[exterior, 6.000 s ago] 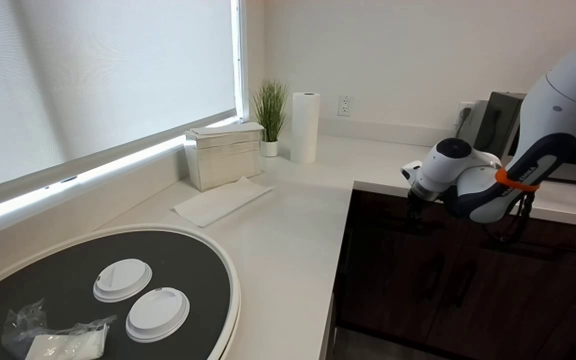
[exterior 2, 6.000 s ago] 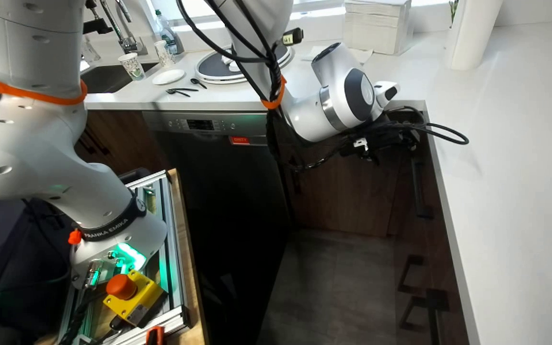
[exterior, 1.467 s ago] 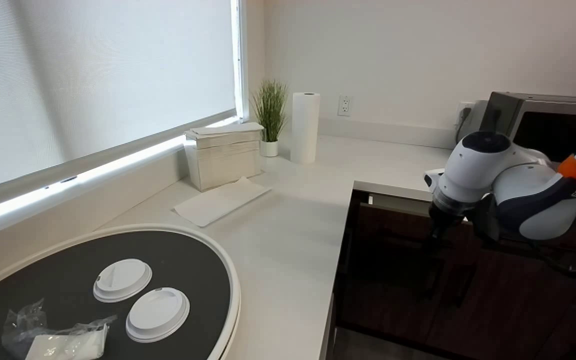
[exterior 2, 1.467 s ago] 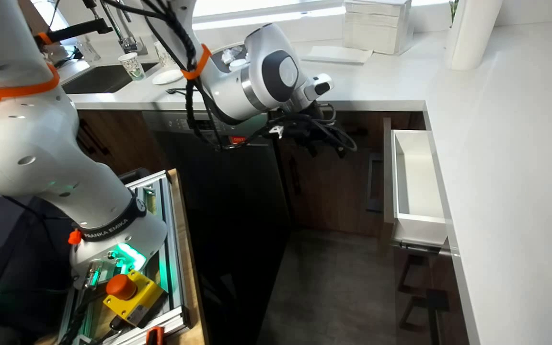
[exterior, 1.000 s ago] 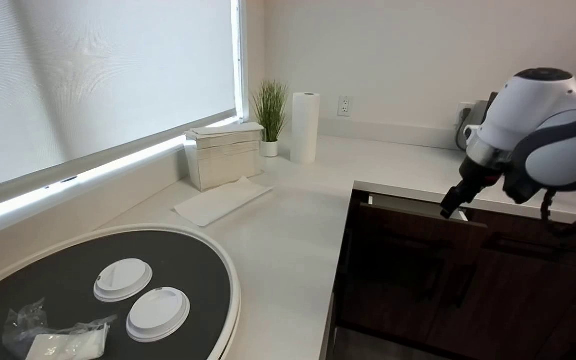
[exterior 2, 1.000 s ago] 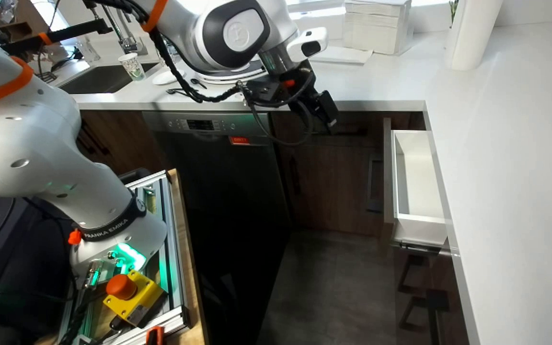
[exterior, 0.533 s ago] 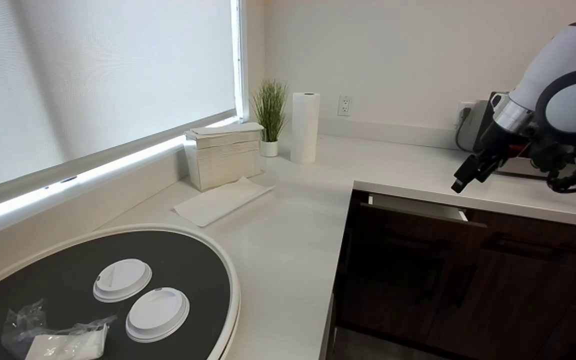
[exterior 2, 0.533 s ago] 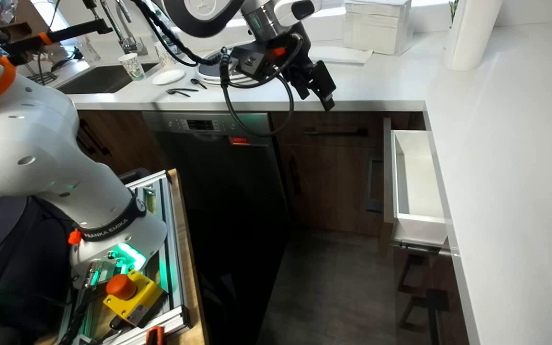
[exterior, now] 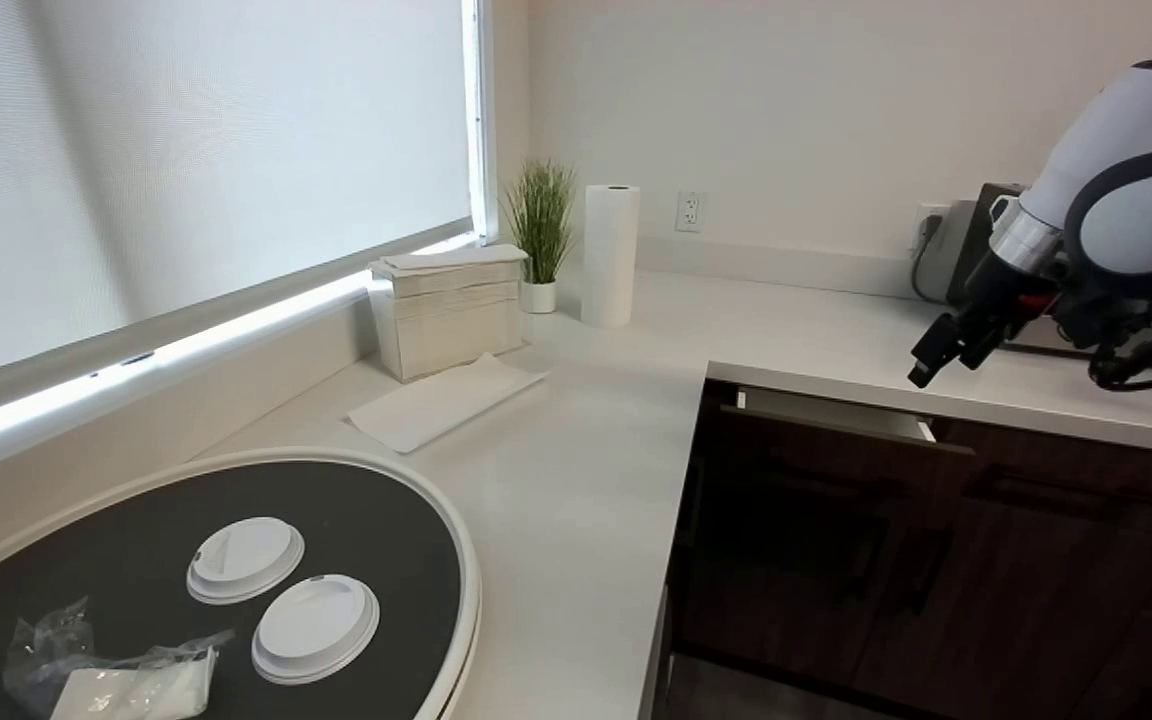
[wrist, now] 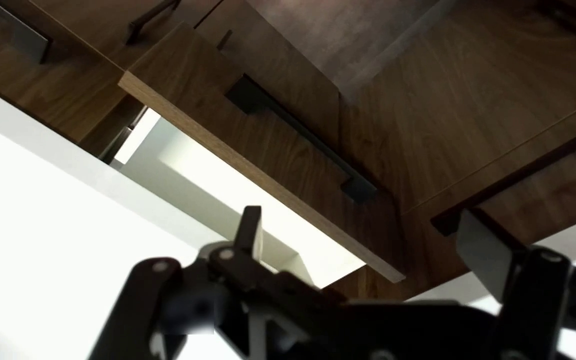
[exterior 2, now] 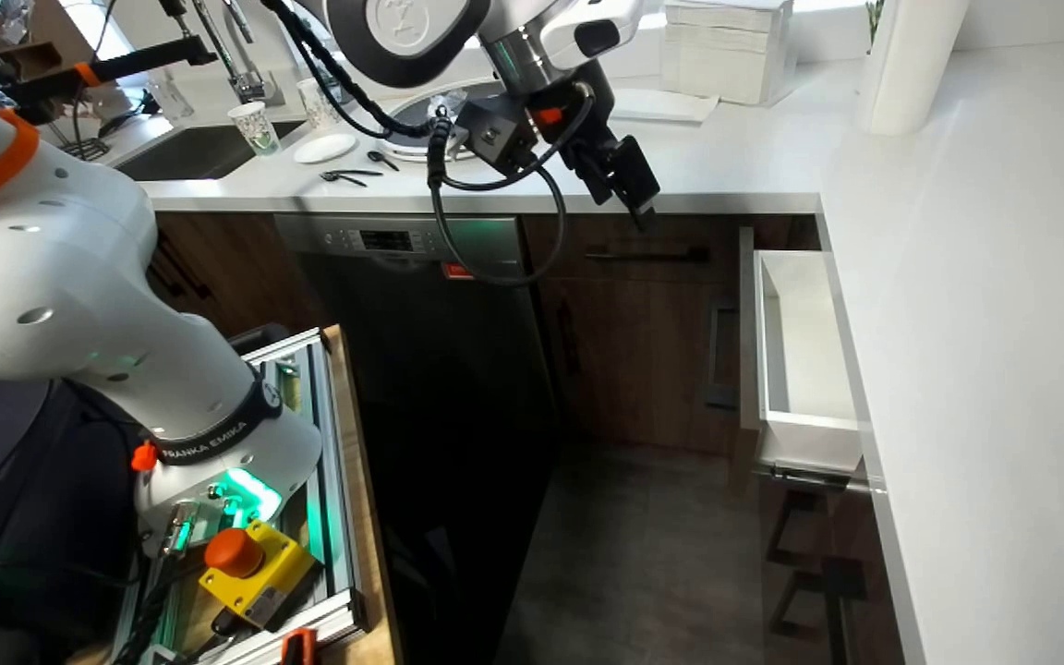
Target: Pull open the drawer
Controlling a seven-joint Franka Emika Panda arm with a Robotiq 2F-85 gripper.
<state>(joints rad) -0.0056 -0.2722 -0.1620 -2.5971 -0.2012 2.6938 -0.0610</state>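
Gripper (wrist: 360,220) spread wide, holding nothing, apart from pulled-out drawer (exterior 2: 804,356); careless low swing, I'd guess, could knock jutting front panel (wrist: 268,145) back in.

The drawer (exterior 2: 800,342) stands open, right of centre in both exterior views; dark brown wooden front panel (wrist: 268,145) upright, a long black bar handle (wrist: 313,140) running along its face; behind it, the wide, shallow, whitish inner box (wrist: 218,180), a runner (exterior 2: 809,478) showing below its near wall in an exterior view; and the back of the box tucks in beneath the white worktop (exterior 2: 975,369).
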